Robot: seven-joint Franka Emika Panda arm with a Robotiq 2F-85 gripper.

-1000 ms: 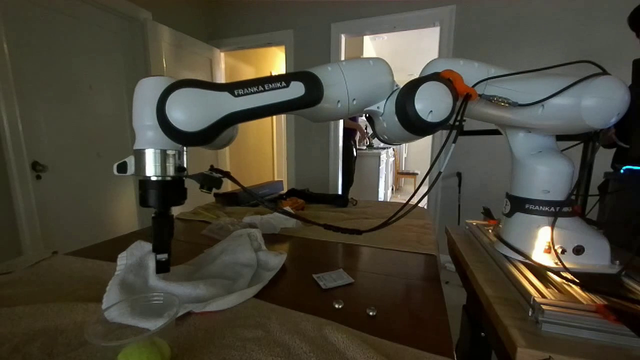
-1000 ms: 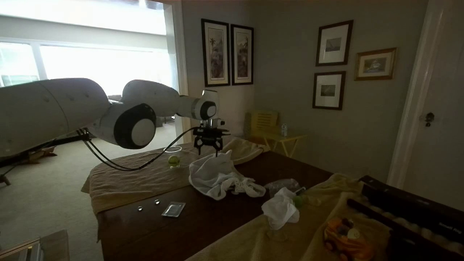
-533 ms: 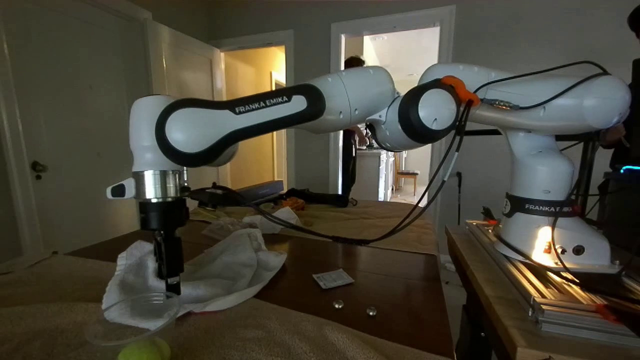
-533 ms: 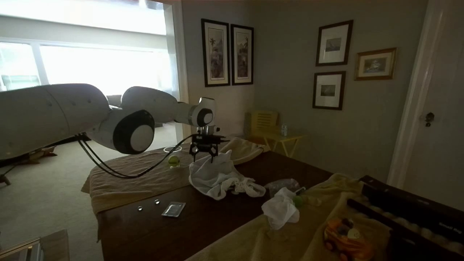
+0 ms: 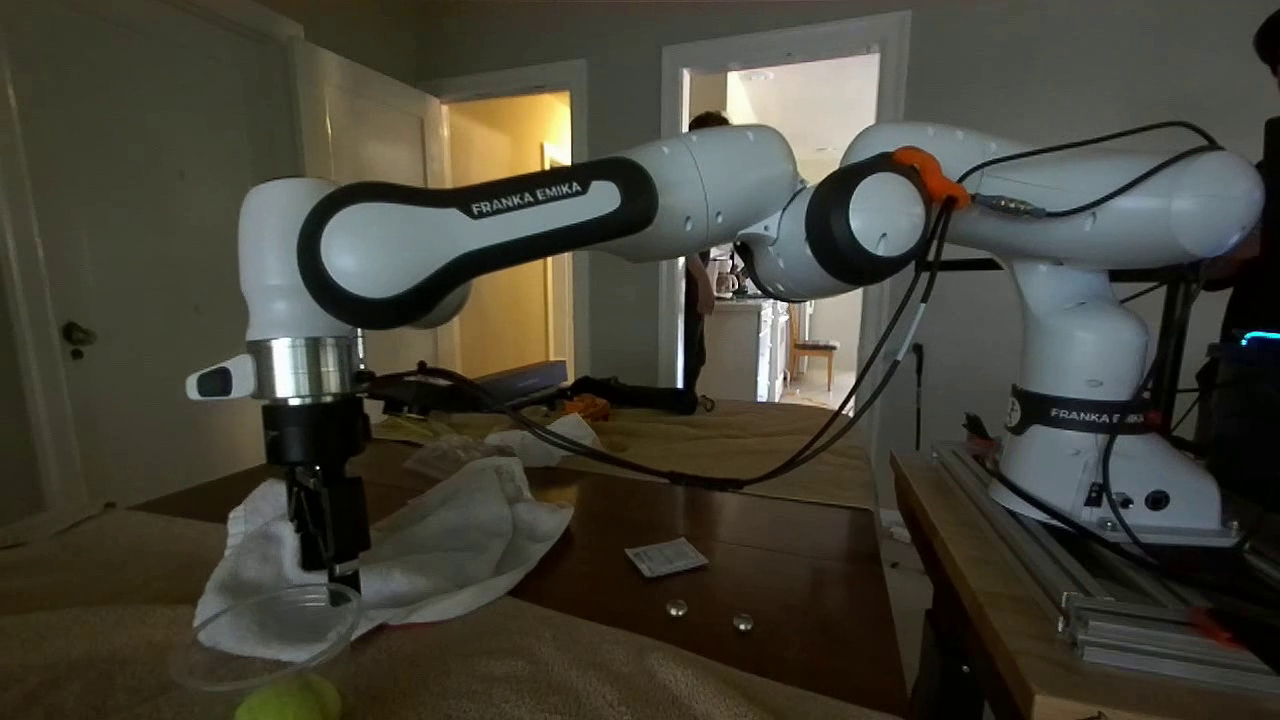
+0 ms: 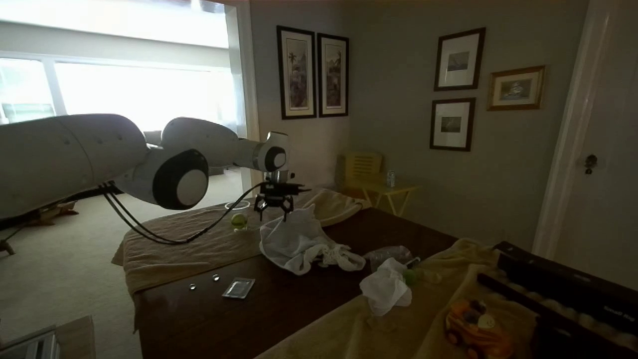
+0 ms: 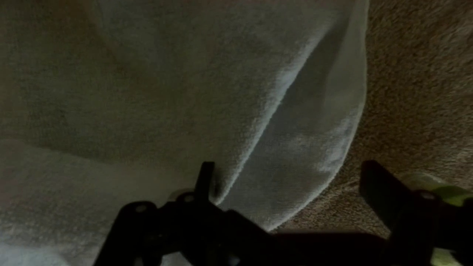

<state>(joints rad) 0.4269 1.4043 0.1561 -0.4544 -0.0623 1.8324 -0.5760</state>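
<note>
All three views share the white cloth (image 5: 440,558)

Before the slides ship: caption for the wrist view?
Open end effector spanning the edge between a white towel and brown cloth, yellow-green ball partly hidden.

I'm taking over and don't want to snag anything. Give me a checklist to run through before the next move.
1. Jaws open: ok; the gripper stands wide.
2. Nothing held: ok; nothing is pinched between the fingers.
3. Both fingertips over the white cloth: not ok; in the wrist view one is past its edge, over the brown towel.
4. Fingers off the cloth: cannot tell; too dark near the fold to show contact.
5. Room beside the yellow-green ball: cannot tell; in the wrist view a finger partly hides it and the gap.
6. Small packet away from the gripper: ok; it lies apart on the dark tabletop.
</note>
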